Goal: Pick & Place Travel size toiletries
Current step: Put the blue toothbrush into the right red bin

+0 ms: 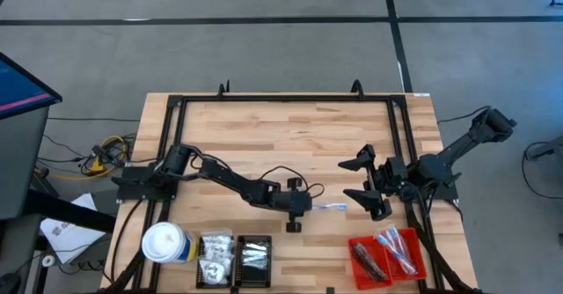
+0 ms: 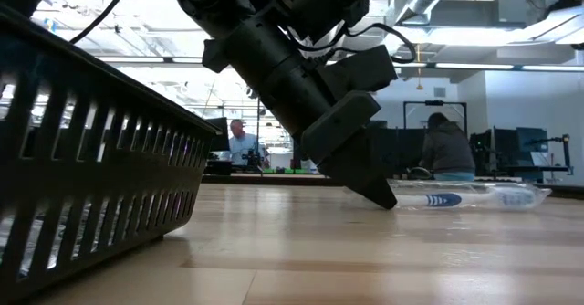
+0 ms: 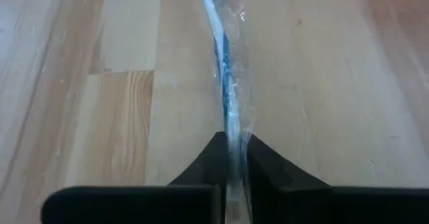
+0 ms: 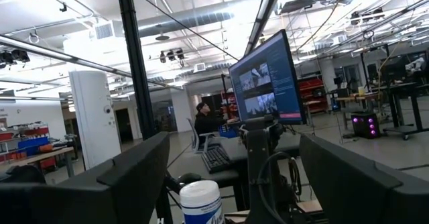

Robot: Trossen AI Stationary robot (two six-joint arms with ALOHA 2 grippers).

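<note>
A thin blue and white stick in a clear wrapper (image 1: 332, 207) lies flat on the wooden table, near the middle. My left gripper (image 1: 303, 204) reaches in from the table's left and is shut on the stick's left end (image 3: 232, 138). The stick's far end (image 2: 511, 195) rests on the table. My right gripper (image 1: 368, 182) hovers open just right of the stick, touching nothing. More sticks and dark bars sit in the red tray (image 1: 384, 255); white packets (image 1: 214, 249) and silvery sachets (image 1: 255, 257) fill the black trays. My left gripper pinches the wrapped stick's left end (image 3: 232, 138) between its two fingers (image 3: 268, 167). The fingers slant down from the table's left, lying along the stick. The stick lies flat, its length on the table (image 2: 456, 198).
A white-topped round canister (image 1: 165, 242) stands at the table's near left. Black ribbed trays (image 1: 236, 260) sit beside it, one looming at the low view's left (image 2: 82, 159). The red tray is near right. People work in the room beyond.
</note>
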